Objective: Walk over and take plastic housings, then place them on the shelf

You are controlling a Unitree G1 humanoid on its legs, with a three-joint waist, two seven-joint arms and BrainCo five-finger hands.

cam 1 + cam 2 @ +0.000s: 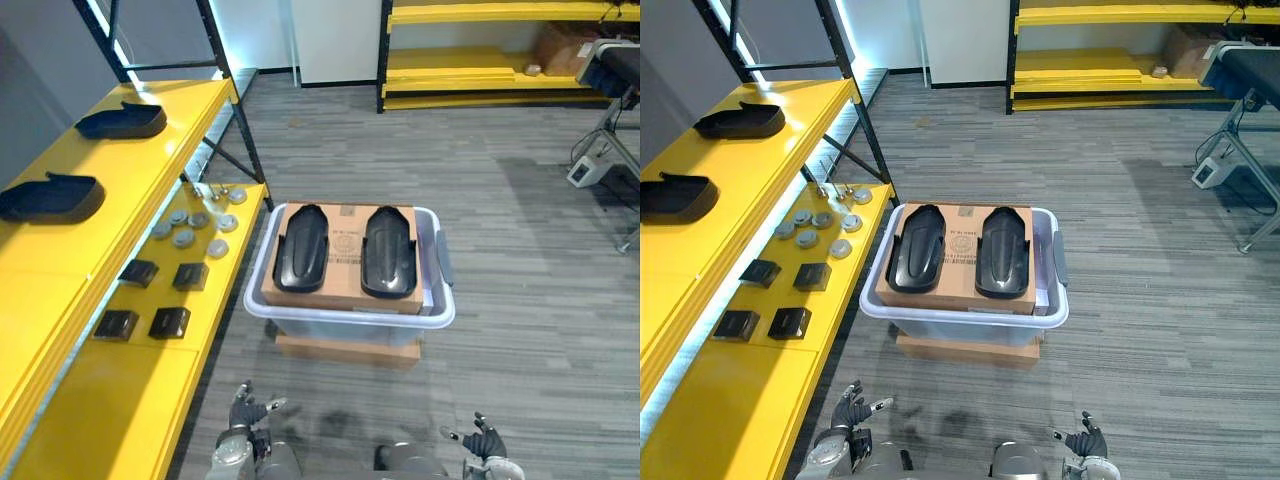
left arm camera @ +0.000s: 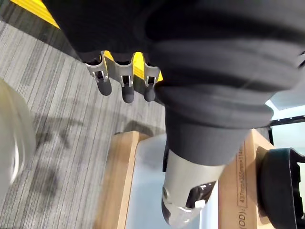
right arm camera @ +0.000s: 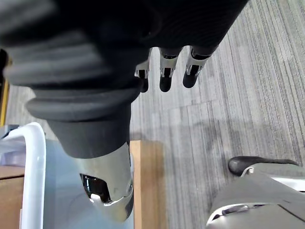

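both long axes run away from me: left housing (image 1: 303, 247) ahead of my left hand (image 1: 248, 410), right housing (image 1: 388, 250) ahead of my right hand (image 1: 483, 440); fingers slack, holding nothing.

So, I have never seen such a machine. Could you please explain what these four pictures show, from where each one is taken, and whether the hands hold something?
This is a humanoid robot looking down at its work. Two pictures come from cameras in its head and show nearly the same scene. The other two come from cameras on its wrists, very close to each hand. Low in the head views are the left robot hand and the right robot hand, both open and holding nothing. In front stands a plastic bin with a cardboard box inside, and two black housings lie on it. On the robot's left, a yellow shelf bears two more housings, small black boxes and grey discs.
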